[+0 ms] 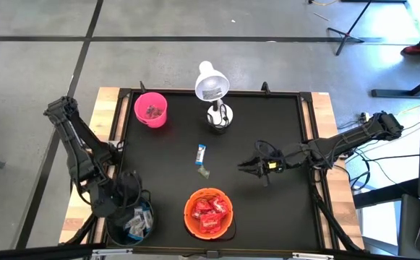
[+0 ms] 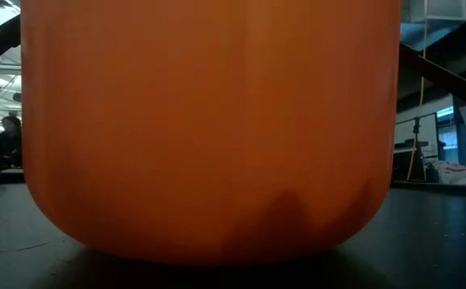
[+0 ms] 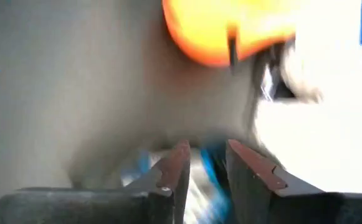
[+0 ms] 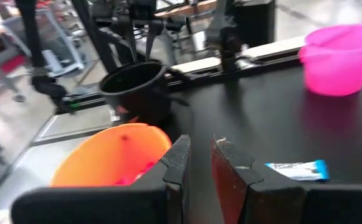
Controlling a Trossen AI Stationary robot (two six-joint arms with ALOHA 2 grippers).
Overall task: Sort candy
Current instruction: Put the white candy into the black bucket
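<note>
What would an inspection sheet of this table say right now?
Surface: black mat on a wooden table.
Job's things: red candy in the orange bowl; blue-and-white candy in the black bowl; pinkish candy in the pink cup; two loose candies mid-mat.
Clutter: white desk lamp.
Hands: left hand over the black bowl; right hand near the loose candies.
Cables: along the right arm.
Surroundings: stand legs, a red shoe.

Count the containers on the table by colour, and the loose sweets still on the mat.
Pink cup: 1
Orange bowl: 1
Black pot: 1
Loose sweets on the mat: 2, one blue-and-white, one greenish
Total: 5
</note>
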